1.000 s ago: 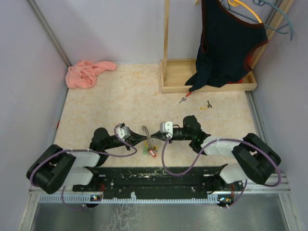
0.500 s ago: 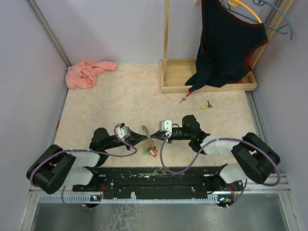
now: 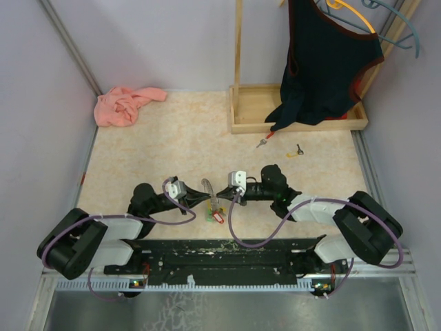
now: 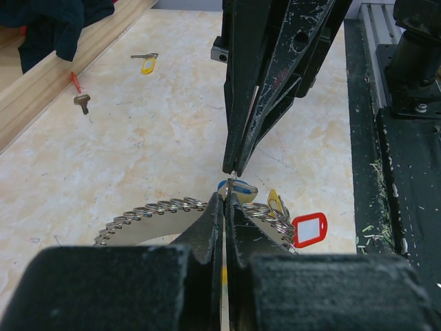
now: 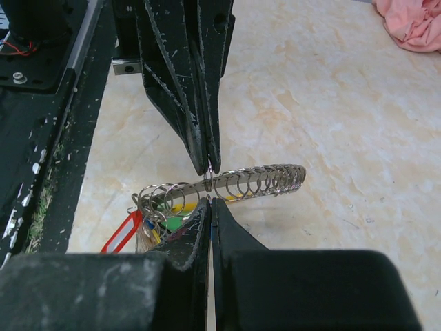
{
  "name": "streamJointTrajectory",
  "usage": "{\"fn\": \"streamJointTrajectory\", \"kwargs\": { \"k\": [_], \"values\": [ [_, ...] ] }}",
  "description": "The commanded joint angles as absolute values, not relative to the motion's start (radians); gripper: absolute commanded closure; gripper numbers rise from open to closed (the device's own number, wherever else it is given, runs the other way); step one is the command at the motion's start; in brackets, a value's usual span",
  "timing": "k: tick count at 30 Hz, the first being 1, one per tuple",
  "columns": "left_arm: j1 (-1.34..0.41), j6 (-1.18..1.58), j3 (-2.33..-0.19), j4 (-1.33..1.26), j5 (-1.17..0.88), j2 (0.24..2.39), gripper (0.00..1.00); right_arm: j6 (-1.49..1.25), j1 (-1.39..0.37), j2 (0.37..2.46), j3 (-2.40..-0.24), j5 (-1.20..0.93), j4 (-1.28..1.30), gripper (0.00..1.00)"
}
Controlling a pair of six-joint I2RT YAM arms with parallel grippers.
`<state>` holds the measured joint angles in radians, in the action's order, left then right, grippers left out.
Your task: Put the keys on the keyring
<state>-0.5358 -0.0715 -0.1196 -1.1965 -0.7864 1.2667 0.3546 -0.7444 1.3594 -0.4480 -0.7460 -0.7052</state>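
Top view: left gripper (image 3: 204,198) and right gripper (image 3: 219,195) meet tip to tip low over the table (image 3: 172,152), near the front edge. The keyring (image 3: 214,209) sits right under the tips, tags spilling toward the bases. The red key (image 3: 264,141) and yellow key (image 3: 295,152) lie loose far back by the wooden rack (image 3: 248,127), well apart from the ring and from both arms.

Left wrist: left jaws pinched flat together at the ring line. The right gripper's tips come down from above, also shut, with a sliver of silver at the point. The chain of small rings (image 4: 151,210) arcs left, the red tag (image 4: 309,229) lies right, and a blue cap (image 4: 225,185) sits just below the right tips. Can't tell if the pinched sliver is ring wire or a key blade.

Right wrist: right jaws closed with no gap, the left tips just opposite, and the chain running off to the right.

Handling, as a judgement: the ring is light, stiff, springy wire that is slick on the pads, while the chain and tags flop and drag. Best to pinch the wire near the split. The keys are tiny and lie flat, so take them by the plastic cap and leave the hole clear.
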Motion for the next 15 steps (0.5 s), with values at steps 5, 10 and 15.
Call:
{"fn": "streamJointTrajectory", "kwargs": {
  "k": [5,10,15],
  "values": [
    [-0.531,-0.081,-0.140,-1.229,-0.821,1.260,0.99,0.315,-0.753,1.339,-0.479,-0.762,-0.790,1.00],
    [-0.531,-0.080,-0.141,-1.232,-0.826,1.267,0.99,0.308,-0.754,1.344,-0.481,-0.762,-0.792,1.00],
    [-0.532,-0.081,-0.144,-1.233,-0.830,1.270,0.99,0.297,-0.753,1.351,-0.485,-0.772,-0.798,1.00]
  ]
}}
